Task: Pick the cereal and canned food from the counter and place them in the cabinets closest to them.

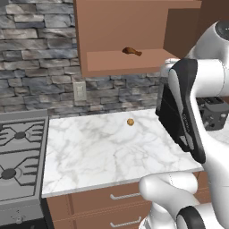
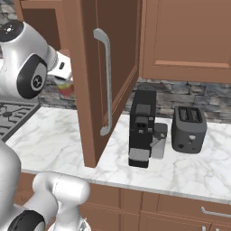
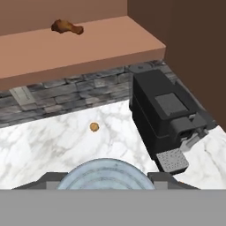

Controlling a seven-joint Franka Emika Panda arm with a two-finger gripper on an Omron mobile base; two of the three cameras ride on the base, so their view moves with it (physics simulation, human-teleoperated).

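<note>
Right beneath your hand camera sits the canned food (image 3: 106,173), its round grey-blue end facing the lens, so its long axis runs along the gripper (image 2: 62,71). Dark fingers (image 3: 47,178) flank it on both sides – the jaws pinch the can. Your arm (image 1: 197,85) is raised and bent at the elbow, holding the can above the counter (image 1: 103,152), beside the open door (image 2: 119,54) of the cabinet (image 1: 125,63). You can see a red and green label, but no readable writing.
</note>
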